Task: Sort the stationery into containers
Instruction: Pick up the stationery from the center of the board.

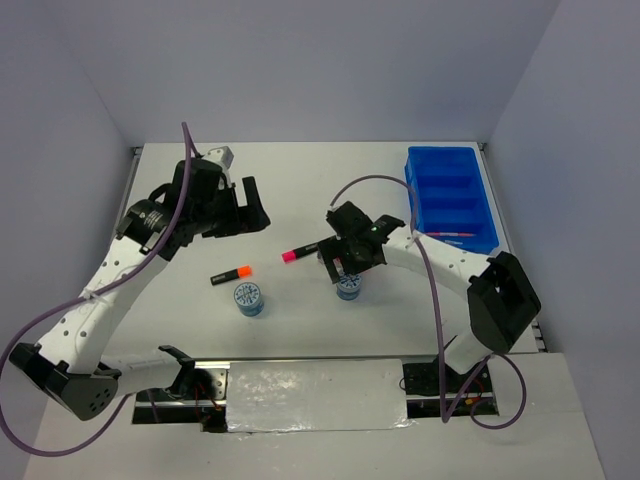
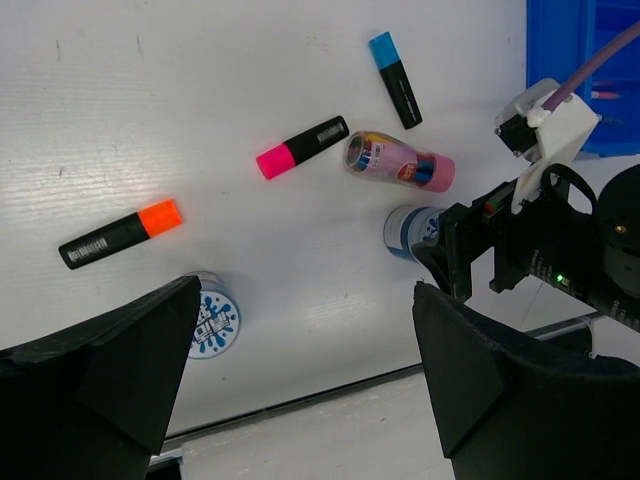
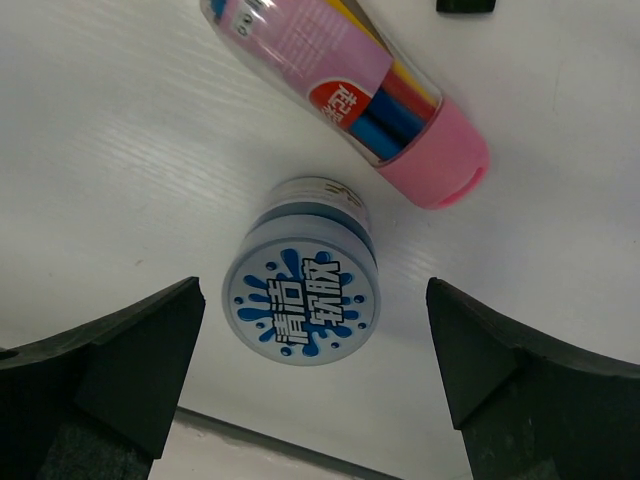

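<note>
My right gripper (image 3: 315, 370) is open and hovers just above a round blue-white disc (image 3: 302, 297), one jaw on each side and not touching it. The pink patterned tube (image 3: 350, 90) lies just beyond the disc. From above, this gripper (image 1: 345, 268) covers the tube, and the disc (image 1: 349, 289) shows under it. My left gripper (image 2: 305, 370) is open and empty, high over the table (image 1: 245, 212). Below it lie the second disc (image 2: 212, 320), orange highlighter (image 2: 120, 234), pink highlighter (image 2: 302, 146) and blue highlighter (image 2: 395, 79). The blue divided tray (image 1: 418, 205) stands at the far right.
A thin pen (image 1: 450, 234) lies in the tray's nearest compartment. The right arm's black wrist (image 2: 560, 260) fills the right of the left wrist view. The table's front edge (image 2: 300, 400) runs close below the discs. Grey walls close in the table's sides.
</note>
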Available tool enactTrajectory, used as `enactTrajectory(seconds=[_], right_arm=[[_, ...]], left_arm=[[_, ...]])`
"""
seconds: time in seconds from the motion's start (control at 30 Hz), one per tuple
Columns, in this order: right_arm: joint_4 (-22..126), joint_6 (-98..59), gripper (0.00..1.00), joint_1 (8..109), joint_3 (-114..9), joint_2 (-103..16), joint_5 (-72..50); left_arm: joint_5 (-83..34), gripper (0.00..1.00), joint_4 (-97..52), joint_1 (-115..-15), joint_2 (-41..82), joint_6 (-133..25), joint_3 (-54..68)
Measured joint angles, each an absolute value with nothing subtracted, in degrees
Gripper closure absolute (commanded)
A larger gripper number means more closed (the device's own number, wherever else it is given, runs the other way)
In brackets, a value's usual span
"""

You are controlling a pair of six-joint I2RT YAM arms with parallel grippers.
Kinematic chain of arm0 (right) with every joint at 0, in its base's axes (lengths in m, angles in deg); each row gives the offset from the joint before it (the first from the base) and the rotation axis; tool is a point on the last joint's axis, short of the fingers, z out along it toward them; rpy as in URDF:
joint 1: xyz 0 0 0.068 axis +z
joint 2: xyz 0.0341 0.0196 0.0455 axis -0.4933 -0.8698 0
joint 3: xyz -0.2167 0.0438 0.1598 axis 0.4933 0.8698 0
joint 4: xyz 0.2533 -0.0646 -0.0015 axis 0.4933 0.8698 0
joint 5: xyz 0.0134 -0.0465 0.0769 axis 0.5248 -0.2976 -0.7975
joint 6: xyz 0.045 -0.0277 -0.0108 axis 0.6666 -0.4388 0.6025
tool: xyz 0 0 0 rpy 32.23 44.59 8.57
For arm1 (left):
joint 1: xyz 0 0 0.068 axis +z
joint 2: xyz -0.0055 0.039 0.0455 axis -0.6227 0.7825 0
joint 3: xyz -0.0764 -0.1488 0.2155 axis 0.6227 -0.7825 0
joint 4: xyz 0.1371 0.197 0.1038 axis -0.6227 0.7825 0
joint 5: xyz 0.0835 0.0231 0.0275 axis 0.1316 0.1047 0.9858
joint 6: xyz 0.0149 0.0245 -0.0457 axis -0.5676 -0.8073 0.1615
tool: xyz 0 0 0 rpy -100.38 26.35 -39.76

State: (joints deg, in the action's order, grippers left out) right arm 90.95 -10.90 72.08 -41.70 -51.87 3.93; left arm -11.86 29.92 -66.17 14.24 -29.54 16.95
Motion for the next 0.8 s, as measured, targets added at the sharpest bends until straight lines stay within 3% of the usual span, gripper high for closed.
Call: enactTrajectory(seconds=[0.23, 0.33, 0.43, 0.67, 0.8], right_arm=[[89.4, -10.4, 0.20, 72.1, -39.3, -54.4, 2.8], [88.7, -10.5, 0.45, 72.4, -39.5, -55.6, 2.2], [88.9, -10.4, 1.00, 72.5, -39.8, -55.8, 1.9], [95.1, -9.4, 1.00, 72.3, -47.4, -52.6, -4.3], [97.2, -10.1, 1.00, 62.6, -57.7, -45.4, -8.9]], left_arm=[[-13.4, 0.01, 29.6, -66.2, 13.3, -29.6, 15.0], [-13.5, 0.01, 29.4, -66.2, 13.3, -29.7, 15.0], [-13.7, 0.01, 29.4, -66.2, 13.4, -29.8, 15.0], [-13.8, 0.01, 30.1, -66.2, 13.4, -30.1, 15.5], [-13.9, 0.01, 30.3, -66.1, 13.4, -30.5, 17.0]])
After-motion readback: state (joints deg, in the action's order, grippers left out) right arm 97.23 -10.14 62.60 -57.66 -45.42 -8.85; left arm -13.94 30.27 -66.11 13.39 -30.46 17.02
